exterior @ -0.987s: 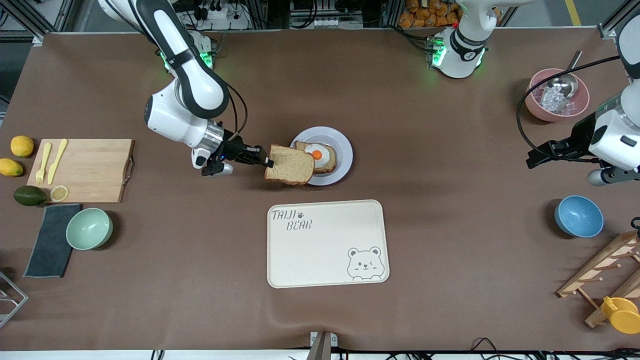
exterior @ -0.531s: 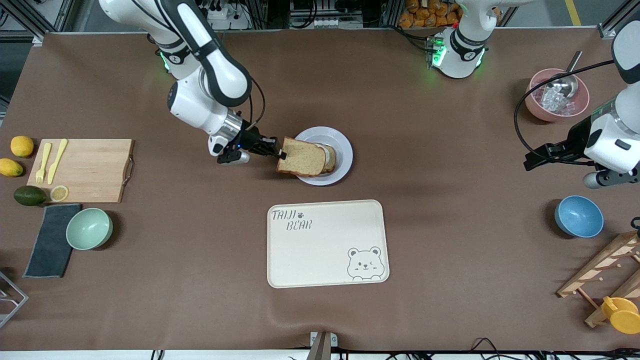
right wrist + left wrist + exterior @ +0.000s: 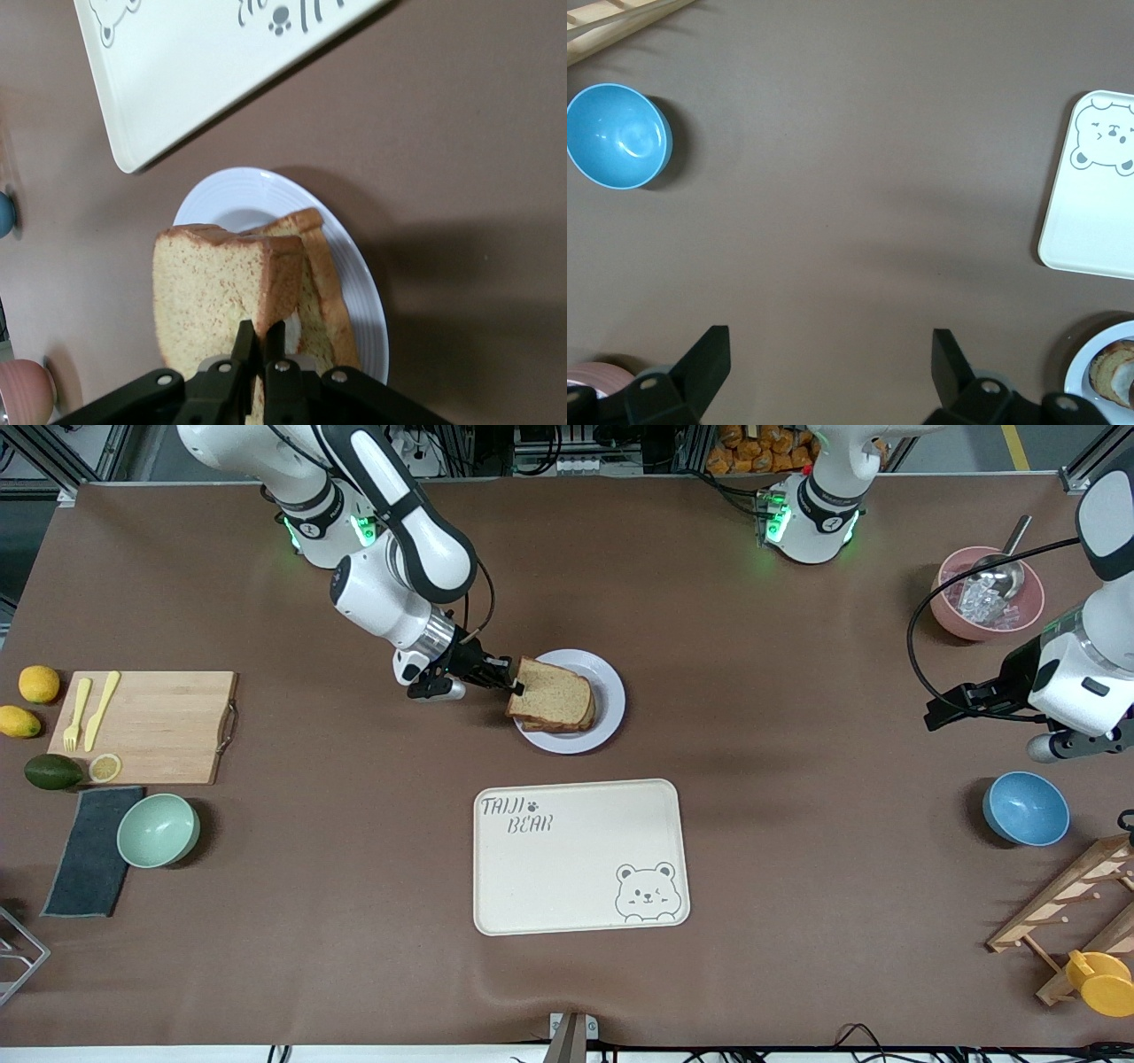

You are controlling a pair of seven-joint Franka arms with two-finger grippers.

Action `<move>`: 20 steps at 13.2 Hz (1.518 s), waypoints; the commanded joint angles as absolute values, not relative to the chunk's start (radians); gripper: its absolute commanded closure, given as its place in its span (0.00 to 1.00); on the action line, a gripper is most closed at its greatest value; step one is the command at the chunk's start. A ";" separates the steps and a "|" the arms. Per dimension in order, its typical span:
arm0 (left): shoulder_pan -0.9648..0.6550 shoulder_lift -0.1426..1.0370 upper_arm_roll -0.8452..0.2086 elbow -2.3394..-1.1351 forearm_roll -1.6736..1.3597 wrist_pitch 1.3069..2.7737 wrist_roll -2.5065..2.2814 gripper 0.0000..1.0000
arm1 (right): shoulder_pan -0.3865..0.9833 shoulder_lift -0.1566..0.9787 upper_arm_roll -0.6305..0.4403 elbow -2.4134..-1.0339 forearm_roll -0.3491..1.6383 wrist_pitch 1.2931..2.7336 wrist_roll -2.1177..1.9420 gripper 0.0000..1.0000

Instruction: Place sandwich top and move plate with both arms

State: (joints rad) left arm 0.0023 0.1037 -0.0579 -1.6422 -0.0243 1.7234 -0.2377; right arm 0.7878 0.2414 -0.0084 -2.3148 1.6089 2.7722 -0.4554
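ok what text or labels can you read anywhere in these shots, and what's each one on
"TAIJI BEAR", two lines with a paw mark after TAIJI: on the cream tray, at its corner toward the right arm's end; a drawn bear face sits at the corner diagonally across.
No other text shows: none on the plate, the bowls or the cutting board.

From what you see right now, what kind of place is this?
Probably a robot lab set up as a mock kitchen table: a sandwich top over a plate, a cutting board with plastic cutlery beside lemons, and aluminium framing and cables along the table's edge.
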 commanded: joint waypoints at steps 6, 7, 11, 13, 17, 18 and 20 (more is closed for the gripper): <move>0.009 0.094 -0.060 -1.660 -0.048 1.746 -0.221 0.00 | 0.831 0.282 -0.020 -2.274 1.724 2.813 -0.537 1.00; 0.011 0.094 -0.060 -1.661 -0.046 1.746 -0.221 0.00 | 0.847 0.294 -0.020 -2.261 1.727 2.841 -0.534 1.00; 0.011 0.092 -0.060 -1.663 -0.048 1.746 -0.221 0.00 | 0.853 0.316 -0.020 -2.244 1.727 2.849 -0.535 1.00; 0.011 0.092 -0.060 -1.663 -0.048 1.746 -0.221 0.00 | 0.865 0.325 -0.020 -2.244 1.727 2.850 -0.535 1.00; 0.009 0.092 -0.060 -1.661 -0.046 1.749 -0.221 0.00 | 0.864 0.334 -0.020 -2.230 1.727 2.859 -0.525 0.78; 0.008 0.092 -0.060 -1.661 -0.046 1.749 -0.221 0.00 | 0.862 0.334 -0.020 -2.230 1.727 2.859 -0.526 0.61; 0.008 0.092 -0.060 -1.661 -0.048 1.749 -0.221 0.00 | 0.856 0.330 -0.020 -2.230 1.727 2.861 -0.525 0.38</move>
State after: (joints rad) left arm 0.0025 0.1037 -0.0579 -1.6511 -0.0243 1.7372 -0.2377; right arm 0.8427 0.3252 -0.0089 -2.2471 1.6907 2.8484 -0.5094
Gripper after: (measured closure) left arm 0.000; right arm 0.744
